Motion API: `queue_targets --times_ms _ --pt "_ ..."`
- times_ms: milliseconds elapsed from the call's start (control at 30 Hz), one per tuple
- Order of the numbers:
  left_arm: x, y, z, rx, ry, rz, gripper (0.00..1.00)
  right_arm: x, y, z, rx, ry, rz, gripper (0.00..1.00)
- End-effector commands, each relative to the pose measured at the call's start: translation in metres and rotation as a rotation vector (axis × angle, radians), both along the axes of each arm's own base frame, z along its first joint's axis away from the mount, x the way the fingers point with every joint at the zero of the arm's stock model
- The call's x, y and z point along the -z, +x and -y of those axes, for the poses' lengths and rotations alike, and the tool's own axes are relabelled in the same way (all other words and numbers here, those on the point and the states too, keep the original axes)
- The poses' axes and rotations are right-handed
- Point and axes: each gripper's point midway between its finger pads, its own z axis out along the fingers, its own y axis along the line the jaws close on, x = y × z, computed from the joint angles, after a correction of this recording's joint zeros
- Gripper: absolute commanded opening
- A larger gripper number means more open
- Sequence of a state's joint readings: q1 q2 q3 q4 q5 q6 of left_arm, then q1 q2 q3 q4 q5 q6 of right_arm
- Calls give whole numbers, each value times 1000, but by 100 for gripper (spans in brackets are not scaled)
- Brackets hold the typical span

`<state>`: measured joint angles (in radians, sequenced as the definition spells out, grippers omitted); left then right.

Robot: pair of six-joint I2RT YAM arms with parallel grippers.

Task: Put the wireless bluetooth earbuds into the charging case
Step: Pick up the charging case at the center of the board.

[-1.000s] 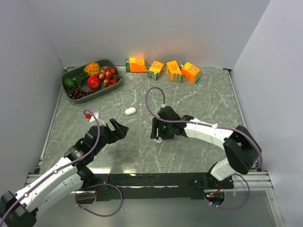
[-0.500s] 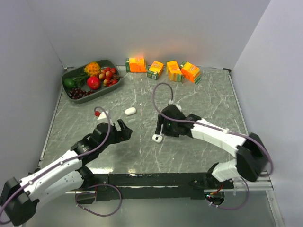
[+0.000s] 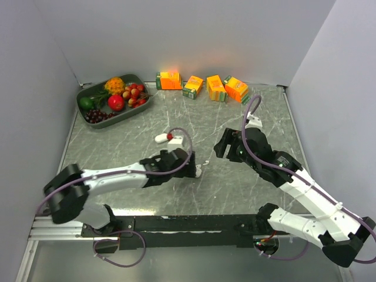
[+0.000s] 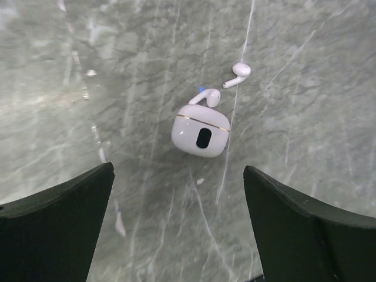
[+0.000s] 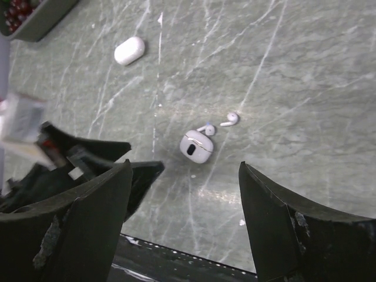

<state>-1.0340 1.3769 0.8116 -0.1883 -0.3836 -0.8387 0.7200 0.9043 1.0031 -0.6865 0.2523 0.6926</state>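
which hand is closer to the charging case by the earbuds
Left. The left hand hangs open beside the charging case; the right hand, also open, sits farther off to its right.

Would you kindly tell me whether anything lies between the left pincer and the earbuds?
Only the case: in the left wrist view it lies between the open left pincer and the near earbud, with the far earbud beyond. Otherwise only bare table.
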Motion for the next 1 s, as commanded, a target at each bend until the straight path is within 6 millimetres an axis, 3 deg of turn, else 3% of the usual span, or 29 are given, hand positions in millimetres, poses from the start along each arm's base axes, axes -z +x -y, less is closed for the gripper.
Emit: queue_targets --times_ms 0,167,400,700,967 --pt "-3 1 40 61 12 32 96 -12 -3 13 7 -40 30 81" --pt "21 1 56 137 126 11 96 -18 -7 18 -16 -39 56 81" --pt "53 5 54 197 300 -19 98 -14 -10 17 -51 -41 63 81" --pt "73 8 49 224 353 -59 95 -18 -6 19 -60 -48 80 81" --pt "75 18 48 254 353 -59 85 -12 -6 16 -68 -44 65 81"
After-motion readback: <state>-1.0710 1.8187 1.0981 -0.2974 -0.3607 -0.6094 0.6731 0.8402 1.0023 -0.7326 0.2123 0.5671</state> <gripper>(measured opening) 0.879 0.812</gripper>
